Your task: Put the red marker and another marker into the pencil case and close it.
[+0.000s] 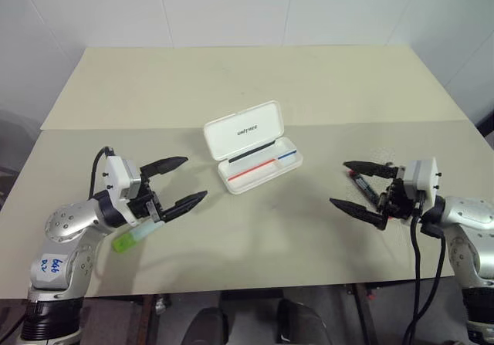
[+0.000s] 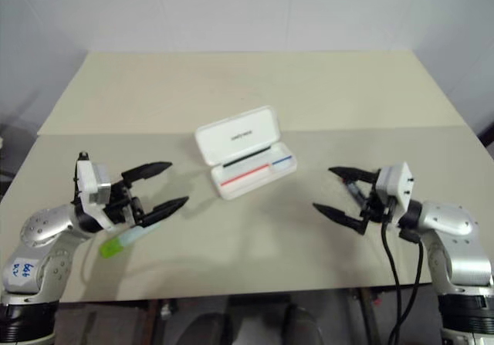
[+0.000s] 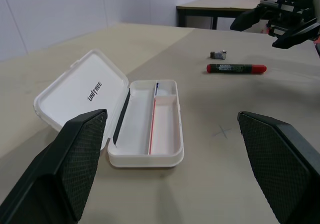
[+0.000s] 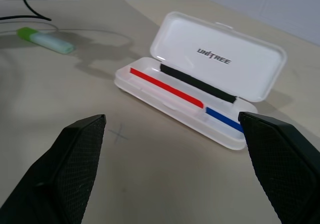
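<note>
Pencil case [image 1: 252, 148], a white hard plastic box with rounded corners, sits near the middle of a beige surface [image 1: 255, 75], between the two robot arms. Its lid stands open, tilted back toward the far side, with dark "UNITREE" lettering on the inner face. The tray holds nothing loose; a red stripe and a shorter blue stripe run along its inside, with a black band at the hinge.

To the robot's right of the case, well apart from it, the red marker [image 3: 236, 68] lies flat on the surface. It has a dark barrel and red ends. From the head camera it is partly hidden behind the right claw [image 1: 361, 187], which hangs just above it with its two black fingers spread wide, pointing toward the case and gripping nothing. A small grey object [image 3: 218, 54] lies near the marker.

To the robot's left of the case, also well apart, lies the other marker [image 4: 45, 39], stubby, with a pale translucent body and a bright green end. The left claw [image 1: 176, 183] hovers right over it, fingers spread wide and empty, pointing toward the case.

A pale wall [image 1: 231, 5] rises behind the surface.
</note>
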Action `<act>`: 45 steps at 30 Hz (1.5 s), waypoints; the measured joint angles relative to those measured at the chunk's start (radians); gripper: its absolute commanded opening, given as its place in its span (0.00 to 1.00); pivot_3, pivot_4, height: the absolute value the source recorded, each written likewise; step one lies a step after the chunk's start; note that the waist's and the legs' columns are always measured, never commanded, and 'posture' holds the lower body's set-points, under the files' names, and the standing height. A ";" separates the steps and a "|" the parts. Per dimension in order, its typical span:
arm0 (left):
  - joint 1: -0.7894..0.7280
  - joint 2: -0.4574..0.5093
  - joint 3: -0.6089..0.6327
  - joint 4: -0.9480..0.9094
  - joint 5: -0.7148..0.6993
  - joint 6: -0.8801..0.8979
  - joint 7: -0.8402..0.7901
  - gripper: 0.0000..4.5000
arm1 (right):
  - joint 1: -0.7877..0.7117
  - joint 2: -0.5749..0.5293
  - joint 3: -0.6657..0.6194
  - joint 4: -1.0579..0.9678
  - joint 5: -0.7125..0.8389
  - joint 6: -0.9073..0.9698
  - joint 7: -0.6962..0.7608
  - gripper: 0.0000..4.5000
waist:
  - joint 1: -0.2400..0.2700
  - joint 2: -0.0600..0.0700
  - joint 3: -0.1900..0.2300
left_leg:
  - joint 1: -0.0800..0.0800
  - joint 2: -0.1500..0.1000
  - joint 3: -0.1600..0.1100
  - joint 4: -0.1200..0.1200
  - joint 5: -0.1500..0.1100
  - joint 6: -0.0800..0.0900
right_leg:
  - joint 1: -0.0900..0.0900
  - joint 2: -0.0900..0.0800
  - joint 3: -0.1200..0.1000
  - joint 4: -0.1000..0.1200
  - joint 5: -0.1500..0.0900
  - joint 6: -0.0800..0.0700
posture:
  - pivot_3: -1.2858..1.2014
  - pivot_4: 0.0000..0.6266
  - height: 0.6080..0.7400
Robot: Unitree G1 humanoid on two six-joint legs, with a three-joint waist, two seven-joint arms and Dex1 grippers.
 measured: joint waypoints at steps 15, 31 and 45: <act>-0.017 0.040 -0.039 0.004 0.018 0.027 -0.029 0.90 | -0.058 0.055 0.057 0.027 -0.027 -0.022 -0.022 1.00 | -0.001 0.000 0.000 | 0.000 0.000 0.000 0.000 0.000 0.000 | 0.000 0.000 0.000 0.000 0.000 0.000 | 0.52 0.24 1.00; -0.245 -0.013 -0.310 0.184 0.250 -0.017 -0.039 0.56 | -0.078 0.076 0.092 -0.080 -0.026 0.029 -0.053 1.00 | 0.002 0.000 0.000 | 0.000 -0.001 0.000 0.000 0.000 0.000 | 0.000 0.000 -0.001 0.000 0.000 0.000 | 0.52 0.24 1.00; -0.376 -0.093 -0.460 0.359 0.416 -0.026 -0.038 0.56 | -0.079 0.078 0.109 -0.164 -0.020 0.072 -0.090 1.00 | 0.001 0.000 0.000 | 0.000 -0.001 0.001 0.001 0.000 0.000 | 0.000 0.000 -0.001 0.000 0.000 0.000 | 0.52 0.24 1.00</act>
